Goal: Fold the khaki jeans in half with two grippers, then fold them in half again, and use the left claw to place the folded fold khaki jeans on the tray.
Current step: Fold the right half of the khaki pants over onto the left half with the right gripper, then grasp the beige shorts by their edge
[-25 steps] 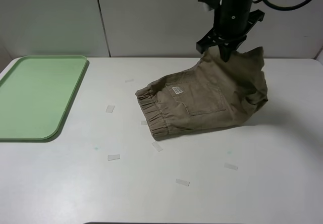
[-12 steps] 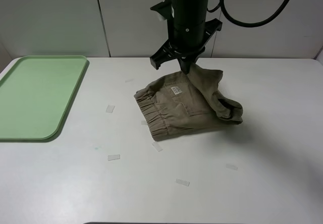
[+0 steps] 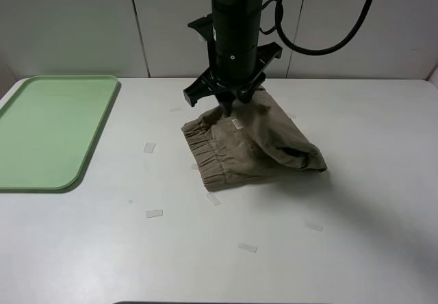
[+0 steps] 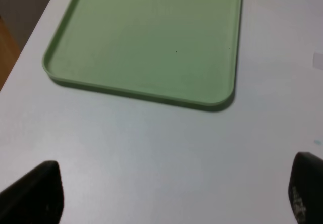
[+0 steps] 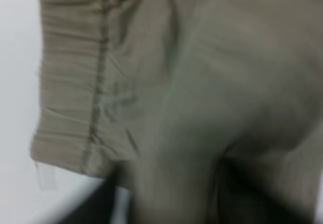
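White table (image 3: pixel 356 249) strewn with pale strips (image 3: pixel 154 213): right jaws over khaki jeans (image 3: pixel 253 146), grip unclear; left jaws spread near tray (image 4: pixel 151 37).

Left tool (image 4: pixel 169 193) wide apart; right tool (image 3: pixel 235 105) downward, jaws parted.

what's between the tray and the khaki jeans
Between the tray and the khaki jeans: bare table with small pale strips, shown in the exterior high view.

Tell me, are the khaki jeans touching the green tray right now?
Apart. The exterior high view shows a wide strip of bare white table between the khaki jeans and the tray.
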`<state>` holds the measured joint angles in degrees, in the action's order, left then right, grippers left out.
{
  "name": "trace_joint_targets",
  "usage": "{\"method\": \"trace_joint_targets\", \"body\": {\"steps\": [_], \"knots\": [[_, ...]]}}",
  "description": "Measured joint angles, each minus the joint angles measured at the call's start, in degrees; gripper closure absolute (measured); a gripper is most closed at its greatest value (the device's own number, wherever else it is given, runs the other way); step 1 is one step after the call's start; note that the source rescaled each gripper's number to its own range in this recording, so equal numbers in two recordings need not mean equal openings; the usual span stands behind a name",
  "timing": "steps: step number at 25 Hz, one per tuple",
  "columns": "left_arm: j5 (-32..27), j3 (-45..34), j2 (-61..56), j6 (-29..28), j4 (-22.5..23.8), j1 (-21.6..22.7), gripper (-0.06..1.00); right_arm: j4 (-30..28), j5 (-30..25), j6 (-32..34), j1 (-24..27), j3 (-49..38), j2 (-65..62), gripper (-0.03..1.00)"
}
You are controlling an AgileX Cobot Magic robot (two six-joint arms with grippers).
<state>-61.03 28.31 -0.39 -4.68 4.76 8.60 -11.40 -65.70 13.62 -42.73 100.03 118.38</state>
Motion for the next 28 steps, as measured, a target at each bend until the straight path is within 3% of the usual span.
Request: {"method": "trace_joint_targets", "body": {"steps": [1,2,6,15,21,28], "knots": [[0.0,0.0,0.0,0.0,0.0,0.0,0.07,0.4,0.3,0.0,0.0,0.0,0.0,0.16],[0.0,0.0,0.0,0.0,0.0,0.0,0.07,0.7,0.4,0.0,0.0,0.0,0.0,0.09],[0.0,0.0,0.0,0.1,0.0,0.0,0.07,1.9,0.9,0.2,0.0,0.0,0.0,-0.02],[0.0,0.0,0.0,0.1,0.0,0.0,0.07,2.4,-3.6,-1.8,0.0,0.8,-3.0,-0.03],[0.0,0.0,0.0,0.1,0.0,0.0,0.07,6.7,-3.7,-4.7,0.0,0.6,-11.2,-0.03],[0.0,0.0,0.0,0.1,0.0,0.0,0.07,9.6,-3.8,-7.1,0.0,-13.4,-25.7,-0.03]]}}
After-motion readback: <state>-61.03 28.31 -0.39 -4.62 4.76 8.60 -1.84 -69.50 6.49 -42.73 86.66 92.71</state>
